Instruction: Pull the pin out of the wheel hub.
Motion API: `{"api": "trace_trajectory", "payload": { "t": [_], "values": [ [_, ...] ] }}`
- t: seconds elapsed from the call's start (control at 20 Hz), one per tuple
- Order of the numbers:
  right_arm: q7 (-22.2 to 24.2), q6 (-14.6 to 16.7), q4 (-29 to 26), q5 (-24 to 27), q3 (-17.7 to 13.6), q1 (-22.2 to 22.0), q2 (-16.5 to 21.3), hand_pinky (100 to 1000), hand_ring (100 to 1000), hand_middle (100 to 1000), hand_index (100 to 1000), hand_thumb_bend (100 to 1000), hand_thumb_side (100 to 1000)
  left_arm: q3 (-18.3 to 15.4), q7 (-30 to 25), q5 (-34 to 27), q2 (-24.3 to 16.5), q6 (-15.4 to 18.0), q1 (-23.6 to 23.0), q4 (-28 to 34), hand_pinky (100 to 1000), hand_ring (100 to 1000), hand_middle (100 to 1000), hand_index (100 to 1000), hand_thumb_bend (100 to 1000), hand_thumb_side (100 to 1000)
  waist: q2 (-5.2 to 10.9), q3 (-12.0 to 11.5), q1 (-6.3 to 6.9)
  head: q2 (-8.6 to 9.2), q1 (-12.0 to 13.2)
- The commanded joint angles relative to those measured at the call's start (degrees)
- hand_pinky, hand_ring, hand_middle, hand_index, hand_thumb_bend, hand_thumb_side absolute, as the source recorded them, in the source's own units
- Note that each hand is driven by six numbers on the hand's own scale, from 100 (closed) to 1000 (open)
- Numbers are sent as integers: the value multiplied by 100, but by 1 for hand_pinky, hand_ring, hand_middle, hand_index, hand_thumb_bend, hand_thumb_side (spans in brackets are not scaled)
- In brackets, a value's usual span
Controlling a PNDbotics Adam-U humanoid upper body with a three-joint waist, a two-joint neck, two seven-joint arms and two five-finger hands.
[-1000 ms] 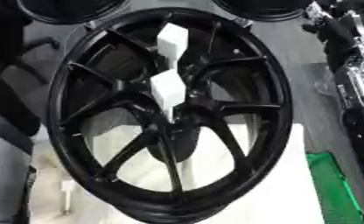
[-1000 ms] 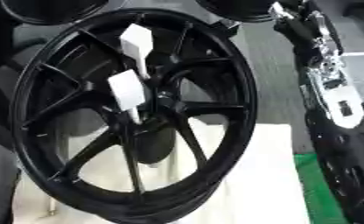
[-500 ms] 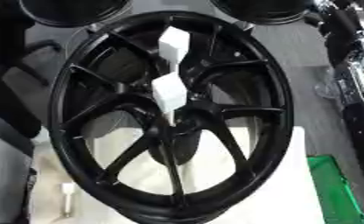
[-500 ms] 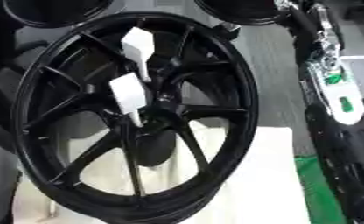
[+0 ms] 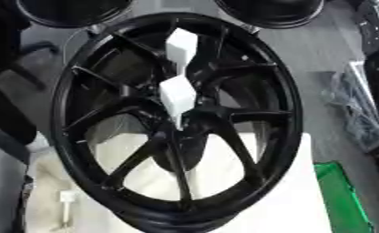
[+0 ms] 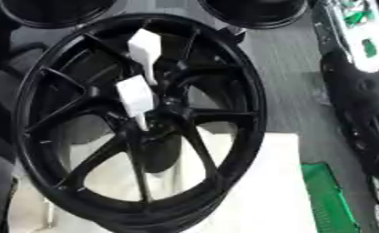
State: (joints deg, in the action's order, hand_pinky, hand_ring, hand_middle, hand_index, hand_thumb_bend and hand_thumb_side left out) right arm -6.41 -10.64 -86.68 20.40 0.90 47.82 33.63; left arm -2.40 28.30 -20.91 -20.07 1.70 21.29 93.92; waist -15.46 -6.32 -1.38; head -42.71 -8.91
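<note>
A large black wheel (image 5: 282, 104) stands tilted on a white surface (image 5: 300, 200), its spokes meeting at the hub (image 5: 194, 119). A white block-shaped pin (image 5: 176, 93) sticks out of the hub towards me. A second white piece (image 5: 181, 43) of the same shape sits higher up, near the top of the rim. My right arm (image 6: 360, 77), black with a silver part bearing green marks, runs down the right edge of the right eye view, well clear of the wheel. Neither hand shows in either view.
Two more black wheels (image 5: 73, 9) (image 5: 272, 11) stand behind on the grey floor. A green tray edge (image 5: 342, 195) lies at the lower right. A small white object (image 5: 67, 196) lies on the white surface at the lower left. Dark shapes fill the left edge.
My right arm has drawn away to the right and almost left the left eye view. The wheel and both white pieces stay where they were.
</note>
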Motion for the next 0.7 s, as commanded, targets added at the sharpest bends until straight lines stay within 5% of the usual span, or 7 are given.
{"api": "trace_trajectory", "payload": {
  "t": [0.05, 0.65, 0.7],
  "values": [
    [291, 50, 45, -177, 293, 350, 309, 841, 860, 836, 894, 345, 363, -61, 32, 45, -205, 11, 15, 69, 669, 718, 725, 766, 399, 679, 162, 17, 9, -30, 73],
    [1904, -126, -751, -853, 1723, 1624, 365, 834, 868, 856, 911, 453, 383, -63, 42, 62, -244, 2, -112, 71, 670, 718, 725, 766, 399, 685, 202, 47, -68, 0, 72],
    [2028, -227, -835, -930, 1823, 1707, 364, 832, 864, 854, 911, 547, 373, -62, 41, 61, -244, 2, -118, 70, 670, 718, 725, 766, 400, 685, 207, 46, -72, -1, 70]
  ]
}}
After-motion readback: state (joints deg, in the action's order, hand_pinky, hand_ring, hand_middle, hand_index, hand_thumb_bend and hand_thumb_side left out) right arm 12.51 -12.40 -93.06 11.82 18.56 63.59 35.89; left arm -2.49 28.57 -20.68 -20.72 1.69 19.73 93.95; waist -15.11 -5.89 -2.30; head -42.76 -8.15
